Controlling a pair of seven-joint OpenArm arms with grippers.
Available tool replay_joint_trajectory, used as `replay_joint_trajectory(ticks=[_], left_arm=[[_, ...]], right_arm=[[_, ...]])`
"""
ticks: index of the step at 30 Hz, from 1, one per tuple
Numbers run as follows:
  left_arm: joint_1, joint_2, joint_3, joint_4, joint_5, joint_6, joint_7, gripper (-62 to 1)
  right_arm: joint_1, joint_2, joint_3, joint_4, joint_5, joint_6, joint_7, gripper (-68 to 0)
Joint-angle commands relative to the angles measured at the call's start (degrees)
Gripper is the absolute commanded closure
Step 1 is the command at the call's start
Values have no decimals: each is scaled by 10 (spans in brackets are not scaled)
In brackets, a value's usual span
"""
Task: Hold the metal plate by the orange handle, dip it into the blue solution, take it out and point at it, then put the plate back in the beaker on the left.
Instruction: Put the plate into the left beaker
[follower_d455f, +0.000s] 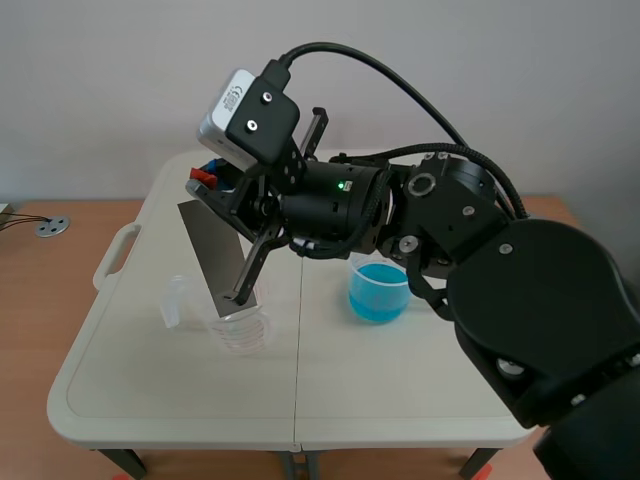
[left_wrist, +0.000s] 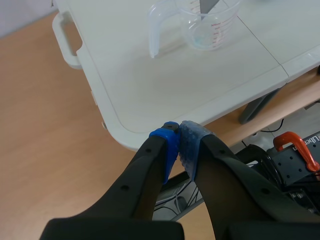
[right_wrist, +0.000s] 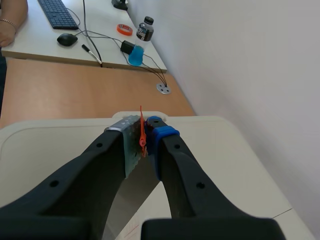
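Note:
The grey metal plate (follower_d455f: 212, 245) hangs tilted, its lower end inside the clear beaker (follower_d455f: 238, 322) on the table's left half. My right gripper (follower_d455f: 215, 185), reaching across from the right, is shut on the plate's orange handle (right_wrist: 142, 132) at the top. In the right wrist view the plate (right_wrist: 131, 192) runs down between the fingers. The beaker of blue solution (follower_d455f: 378, 292) stands to the right, apart from the plate. My left gripper (left_wrist: 179, 145) is shut on nothing, off the table's front left corner; the clear beaker (left_wrist: 205, 25) with the plate's tip (left_wrist: 210, 5) lies far ahead of it.
The white folding table (follower_d455f: 150, 400) has a carry handle (follower_d455f: 115, 255) on its left edge. A cable socket (follower_d455f: 52, 227) sits in the wooden desk top at the left. Off to the left, a desk holds a keyboard (right_wrist: 57, 12), a mouse (right_wrist: 67, 39) and a bottle (right_wrist: 145, 28).

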Motion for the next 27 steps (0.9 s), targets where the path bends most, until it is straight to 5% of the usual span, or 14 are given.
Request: replay_joint_trajectory(ticks=[1,27], left_arm=[[0,-2,1,9,-4,-1,-8,-15],[0,-2,1,9,-4,-1,-7,-15]], right_arm=[[13,-2,0,-1,8,-14,13,-13],[11,-2,0,-122,9,-59,75,-13]])
